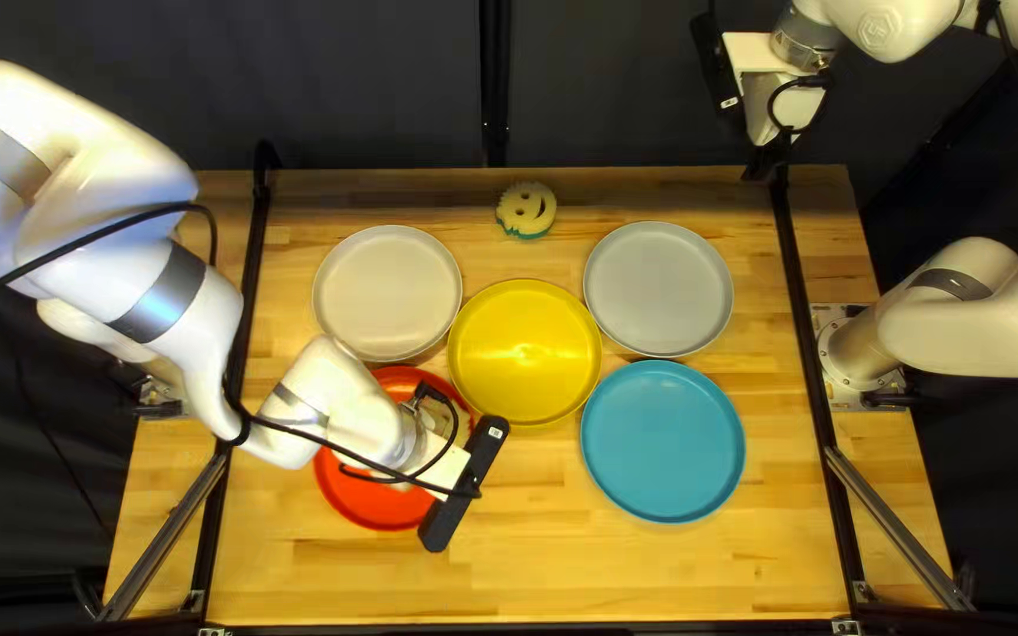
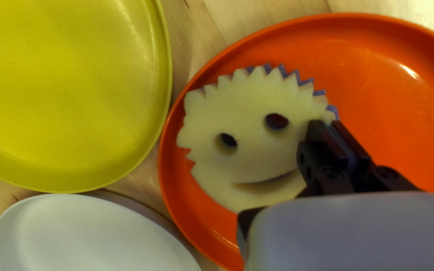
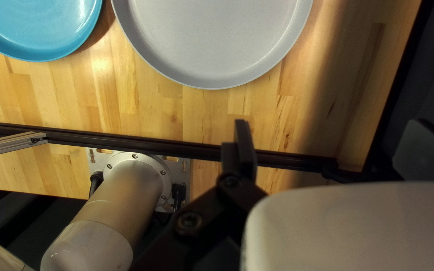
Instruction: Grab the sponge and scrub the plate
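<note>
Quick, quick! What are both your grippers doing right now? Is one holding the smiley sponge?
Left gripper: closed on the smiley sponge.
Right gripper: open, holding nothing.

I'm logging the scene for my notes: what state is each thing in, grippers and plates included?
Left gripper: shut on the held sponge
Held sponge: pinched at one edge
Orange plate: face up
Far sponge: lying cream side up
Right gripper: open
Yellow plate: face up
White plate: face up
Gray plate: face up
Blue plate: face up
</note>
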Controlling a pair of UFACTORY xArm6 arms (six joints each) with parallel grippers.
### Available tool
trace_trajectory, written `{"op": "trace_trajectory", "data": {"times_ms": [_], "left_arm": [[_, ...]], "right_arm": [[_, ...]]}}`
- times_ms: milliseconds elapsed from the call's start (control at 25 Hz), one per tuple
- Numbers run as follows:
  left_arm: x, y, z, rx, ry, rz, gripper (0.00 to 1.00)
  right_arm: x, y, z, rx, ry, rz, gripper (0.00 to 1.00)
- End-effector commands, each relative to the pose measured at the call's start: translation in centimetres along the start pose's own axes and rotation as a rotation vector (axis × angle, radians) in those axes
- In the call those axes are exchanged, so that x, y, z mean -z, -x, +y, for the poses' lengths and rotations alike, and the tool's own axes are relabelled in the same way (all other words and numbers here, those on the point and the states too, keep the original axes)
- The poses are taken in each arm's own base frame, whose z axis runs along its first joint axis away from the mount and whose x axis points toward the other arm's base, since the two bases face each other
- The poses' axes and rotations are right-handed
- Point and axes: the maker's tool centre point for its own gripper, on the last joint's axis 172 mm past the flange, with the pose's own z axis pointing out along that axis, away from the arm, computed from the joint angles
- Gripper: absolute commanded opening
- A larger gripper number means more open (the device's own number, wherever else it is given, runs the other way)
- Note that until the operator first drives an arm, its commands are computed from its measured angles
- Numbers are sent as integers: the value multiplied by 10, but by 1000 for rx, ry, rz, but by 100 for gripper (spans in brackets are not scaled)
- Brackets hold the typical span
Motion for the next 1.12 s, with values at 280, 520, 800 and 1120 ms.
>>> {"op": "trace_trajectory", "data": {"times_ms": [280, 520, 800, 1120], "left_arm": [[2, -14, 44, -6, 9, 8, 0], [-7, 11, 5, 13, 25, 2, 0], [-10, 35, -30, 28, 47, -5, 0], [-8, 44, -14, 36, 70, -4, 0]], "right_arm": [[0, 0, 0, 0, 0, 0, 100], [0, 0, 0, 0, 0, 0, 100], [0, 0, 0, 0, 0, 0, 100], [0, 0, 0, 0, 0, 0, 100]]}}
